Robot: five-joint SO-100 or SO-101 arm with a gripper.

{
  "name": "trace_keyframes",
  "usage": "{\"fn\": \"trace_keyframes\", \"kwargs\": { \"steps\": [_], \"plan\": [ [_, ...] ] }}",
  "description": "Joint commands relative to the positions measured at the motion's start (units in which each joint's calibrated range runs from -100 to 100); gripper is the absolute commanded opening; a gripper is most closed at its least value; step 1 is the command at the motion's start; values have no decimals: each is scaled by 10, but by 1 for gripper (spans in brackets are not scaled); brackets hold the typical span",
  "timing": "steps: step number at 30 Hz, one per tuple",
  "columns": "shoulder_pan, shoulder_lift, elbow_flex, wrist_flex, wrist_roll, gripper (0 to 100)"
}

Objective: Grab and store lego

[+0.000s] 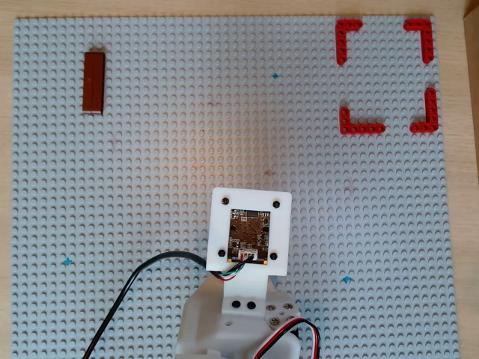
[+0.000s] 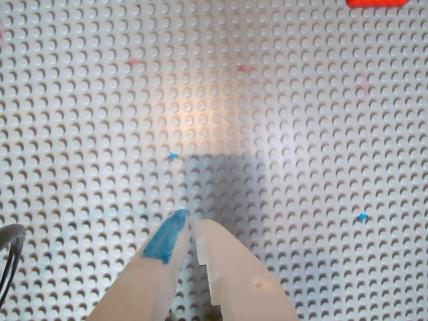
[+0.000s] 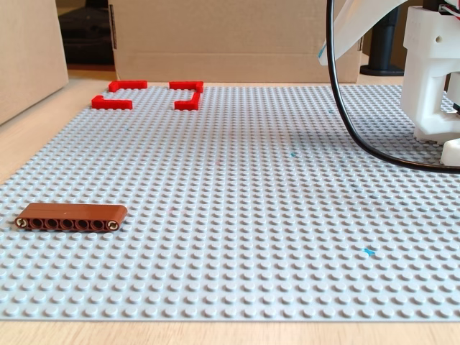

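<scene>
In the wrist view the gripper (image 2: 192, 226) fills the lower centre, fingers nearly together, holding nothing. Beyond, the lego (image 1: 93, 82) lies untouched at the overhead view's upper left, red corner pieces (image 1: 385, 75) upper right. Grabbing and storing both remain.

– Where does the lego (image 1: 93, 82) lie?

– In the overhead view it sits near the top left corner of the studded grey surface, its long axis running up and down the picture. In the fixed view the same piece (image 3: 71, 216) lies at the near left, its length running left to right.

– What does it look like?

– A long, narrow bar, dark reddish-brown, with rounded ends. The fixed view shows a row of round holes along its side face; its top is smooth.

– And its pose?

– Flat on the studs, not tilted, lying alone. The wrist view does not show it.
</scene>
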Motion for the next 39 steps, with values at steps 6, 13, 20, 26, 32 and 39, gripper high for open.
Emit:
{"fn": "trace_keyframes", "kwargs": {
  "steps": [6, 13, 20, 26, 32, 39],
  "plan": [
    [-3, -2, 6, -1, 3, 2],
    [-3, -2, 6, -1, 3, 2],
    [-3, -2, 6, -1, 3, 2],
    [-3, -2, 6, -1, 3, 2],
    [1, -1, 6, -2, 3, 2],
    [-3, -2, 3, -15, -2, 2]
  ]
}}
